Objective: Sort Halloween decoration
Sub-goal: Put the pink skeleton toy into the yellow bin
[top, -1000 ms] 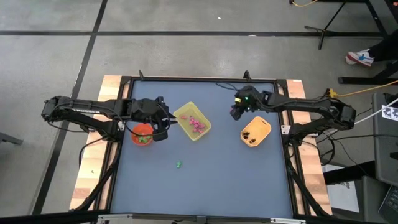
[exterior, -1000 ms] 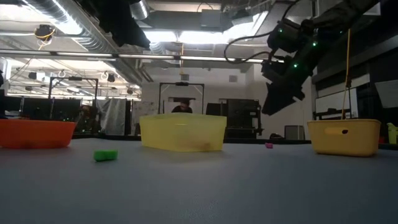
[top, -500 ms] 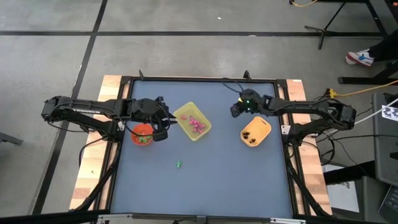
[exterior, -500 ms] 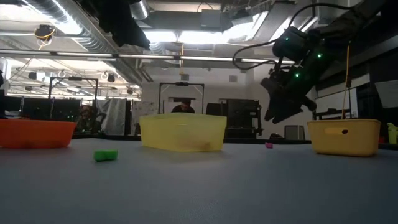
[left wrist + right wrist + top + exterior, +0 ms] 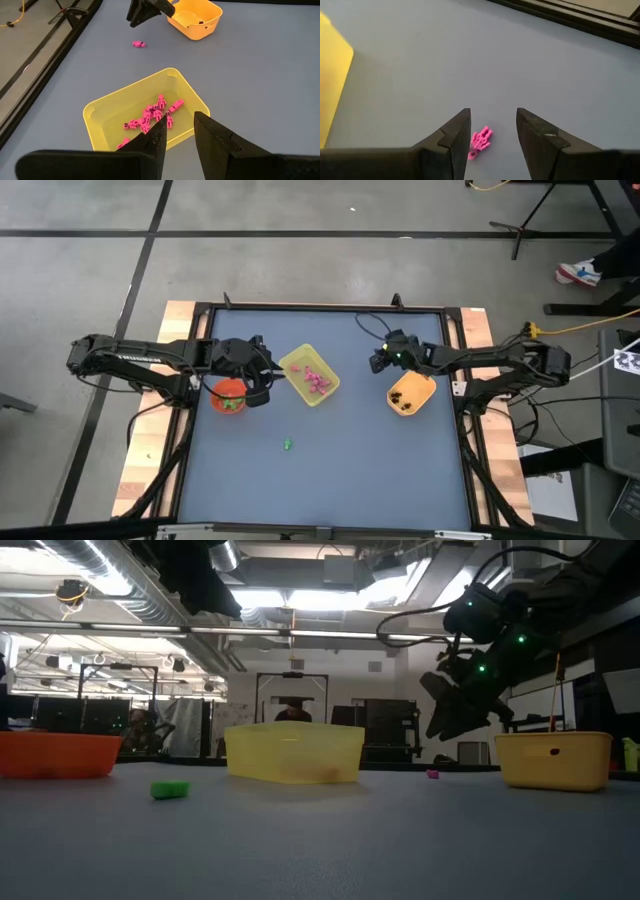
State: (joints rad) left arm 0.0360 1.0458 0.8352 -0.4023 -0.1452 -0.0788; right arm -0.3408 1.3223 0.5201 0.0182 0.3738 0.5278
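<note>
One camera looks straight down on the counter point(image 5: 330, 470), one level across it, both sharing the yellow tray point(image 5: 309, 375).

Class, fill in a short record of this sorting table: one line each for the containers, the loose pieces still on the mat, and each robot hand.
yellow tray: holds pink trinkets
orange bowl: under the left arm, some green inside
yellow-orange bin: holds dark trinkets
loose pink trinket: on the mat, between the tray and the bin
loose green trinket: on the mat, near the middle
right hand: open, empty, above the loose pink trinket
left hand: fingers apart, empty, between orange bowl and yellow tray
</note>
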